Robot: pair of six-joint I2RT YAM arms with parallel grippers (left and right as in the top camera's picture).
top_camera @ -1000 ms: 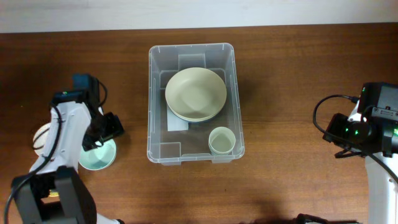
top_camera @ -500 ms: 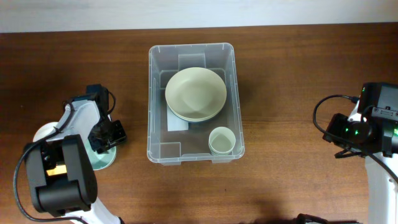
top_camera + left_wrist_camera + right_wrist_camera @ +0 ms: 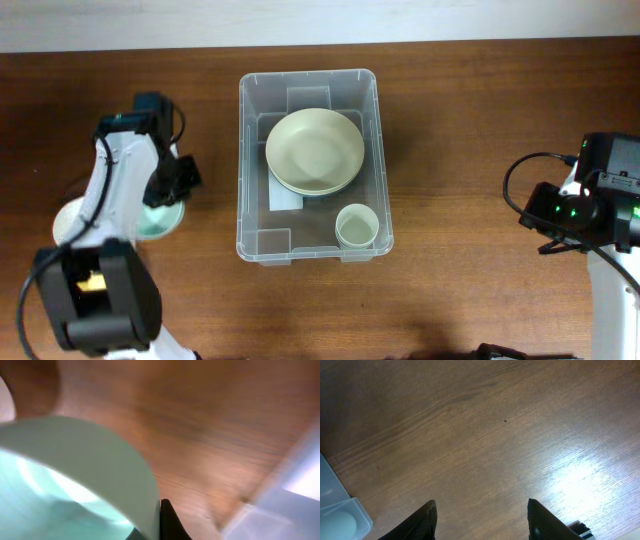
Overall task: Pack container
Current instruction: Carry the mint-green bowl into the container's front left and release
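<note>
1. We saw the left gripper pressed together on the rim of a green bowl, low over the table to the left of the container. In the left wrist view one dark finger lay against the bowl's outer wall, and the other was hidden behind it.
2. We judged that the rim was pinched because the bowl is too wide to span. Its thin wall gives the fingers something to clamp for a lift into the container.
3. A white dish sat just beside the green bowl, partly hidden under the arm. We took it for another piece to be packed.
4. The right gripper hung with its fingers spread and nothing between them, over bare wood well to the right. We judged it was parked clear so the left arm had the container to itself.
5. The container stood mid-table, toward the far edge, its long side running away from the robot. It was a clear plastic bin with rounded corners and a raised rim, and a white label showed through its base.
6. Inside, pale bowls sat nested in the far half and a small cup stood in the near right corner. The near left corner was bare, and we judged it the likeliest spot for the green bowl.
</note>
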